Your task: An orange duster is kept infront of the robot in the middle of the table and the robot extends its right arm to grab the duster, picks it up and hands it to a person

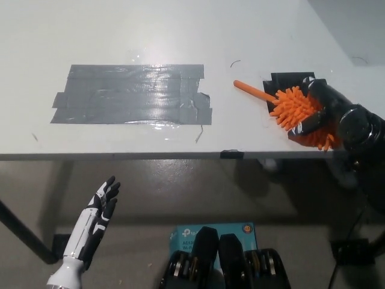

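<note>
My white left hand (99,211) hangs below the white table's (120,30) near edge, fingers apart, holding nothing. Grey tape patch (132,93) lies mid-table (not involved). The fluffy orange duster (295,108) rests on the table near its right near corner, handle pointing left. My black right hand (319,114) sits on the tufts, fingers open around them. Grasp, lift and handover outstanding.

The duster (293,107) lay on the table (180,30) at its right, near the front edge, with the right hand (319,111) on top of it. A tape patch (132,94) sat well left of it. The left hand (99,208) hung below the table's front edge, at the left.
</note>
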You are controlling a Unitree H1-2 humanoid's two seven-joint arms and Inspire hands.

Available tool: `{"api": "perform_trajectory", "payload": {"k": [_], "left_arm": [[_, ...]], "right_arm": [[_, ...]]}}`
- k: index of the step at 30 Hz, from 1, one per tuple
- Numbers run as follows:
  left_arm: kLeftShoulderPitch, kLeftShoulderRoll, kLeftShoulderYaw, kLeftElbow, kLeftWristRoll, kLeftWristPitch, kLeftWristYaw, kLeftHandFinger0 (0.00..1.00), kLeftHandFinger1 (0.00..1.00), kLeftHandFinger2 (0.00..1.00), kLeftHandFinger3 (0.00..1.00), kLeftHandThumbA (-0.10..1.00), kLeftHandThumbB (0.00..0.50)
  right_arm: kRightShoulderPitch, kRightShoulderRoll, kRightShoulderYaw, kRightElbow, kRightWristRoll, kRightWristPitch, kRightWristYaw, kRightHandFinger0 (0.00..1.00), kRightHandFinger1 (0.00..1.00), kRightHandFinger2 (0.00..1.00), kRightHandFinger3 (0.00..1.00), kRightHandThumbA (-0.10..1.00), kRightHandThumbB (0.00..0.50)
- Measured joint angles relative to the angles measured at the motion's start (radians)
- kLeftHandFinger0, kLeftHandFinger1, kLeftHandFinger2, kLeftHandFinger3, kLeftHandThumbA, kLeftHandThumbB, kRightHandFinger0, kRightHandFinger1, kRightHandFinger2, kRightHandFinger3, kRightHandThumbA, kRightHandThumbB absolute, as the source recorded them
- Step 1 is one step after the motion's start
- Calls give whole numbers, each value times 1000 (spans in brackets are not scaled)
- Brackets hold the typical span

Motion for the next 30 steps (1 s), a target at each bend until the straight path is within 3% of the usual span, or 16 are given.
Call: {"api": "perform_trajectory", "payload": {"k": [6,17,18,19,20,21,22,23,24,25,26,27,28,30], "left_arm": [[-2,0,0,0,0,0,0,1000,1000,1000,1000,935,175],[-9,0,0,0,1,0,0,1000,1000,1000,1000,933,174],[-9,0,0,0,2,0,0,1000,1000,1000,1000,931,167],[-9,0,0,0,2,0,0,1000,1000,1000,1000,929,164],[-9,0,0,0,3,0,0,1000,1000,1000,1000,928,163],[-9,0,0,0,4,-1,0,1000,1000,1000,1000,927,163],[-10,0,0,0,4,-1,0,1000,1000,1000,1000,926,167],[-11,0,0,0,4,-1,0,1000,1000,1000,1000,926,167],[-11,0,0,0,4,-1,0,1000,1000,1000,1000,930,174],[-11,0,0,0,4,-1,0,1000,1000,1000,1000,931,174],[-11,0,0,0,4,-1,0,1000,1000,1000,1000,935,165],[-12,0,0,0,5,-1,0,1000,1000,1000,1000,936,164],[-12,0,0,0,5,-1,0,988,1000,1000,1000,947,157],[-13,1,0,0,10,-1,0,955,1000,1000,1000,964,146]], "right_arm": [[-57,-1,22,116,-2,0,13,1000,1000,1000,1000,1000,423],[-192,16,36,403,23,-48,37,1000,1000,1000,1000,1000,280],[-202,17,36,425,26,-59,38,1000,912,821,785,714,56],[-208,19,35,439,29,-66,39,258,342,480,719,404,204],[-218,21,35,463,31,-75,39,140,282,432,658,297,216],[-230,23,43,494,29,-86,33,85,251,415,710,222,229],[-244,23,54,518,23,-100,26,21,241,439,935,4,247],[-257,23,63,536,18,-108,20,21,241,439,935,4,247],[-267,23,76,554,13,-115,15,171,460,565,837,-96,205],[-278,24,93,571,3,-127,8,241,529,601,809,-99,193],[-278,24,93,571,3,-127,8,221,517,587,962,-100,202],[-284,23,127,581,-12,-149,-5,216,531,590,1000,-100,204],[-284,23,138,581,-19,-158,-10,269,638,637,987,-100,198],[-283,23,159,581,-29,-173,-21,293,697,664,987,-100,188]]}}
